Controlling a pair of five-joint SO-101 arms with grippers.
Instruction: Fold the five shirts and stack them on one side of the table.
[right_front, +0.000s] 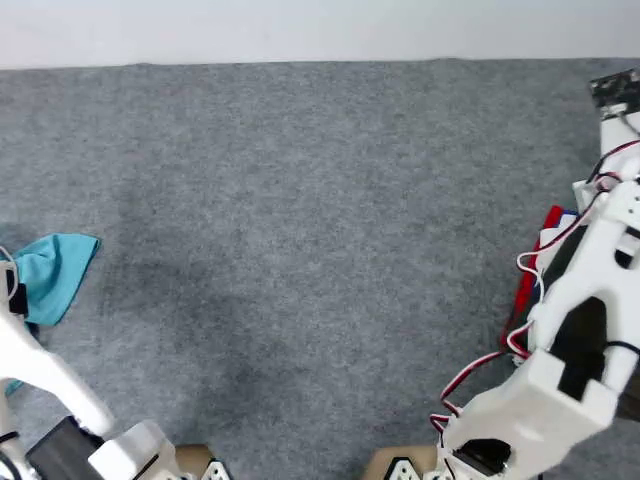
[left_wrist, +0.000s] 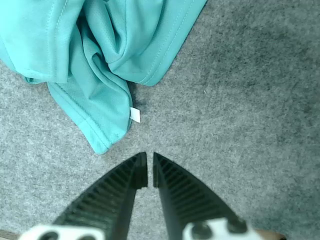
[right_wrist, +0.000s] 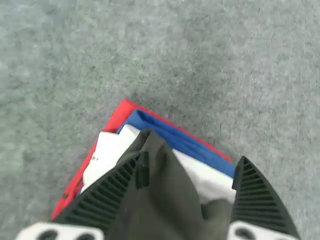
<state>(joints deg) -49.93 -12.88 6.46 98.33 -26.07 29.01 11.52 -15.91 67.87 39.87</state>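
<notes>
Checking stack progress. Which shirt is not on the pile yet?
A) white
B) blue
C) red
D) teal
D: the teal shirt lies crumpled by itself on the grey mat, while the red shirt, blue shirt and white shirt sit layered in one pile under a dark shirt.
</notes>
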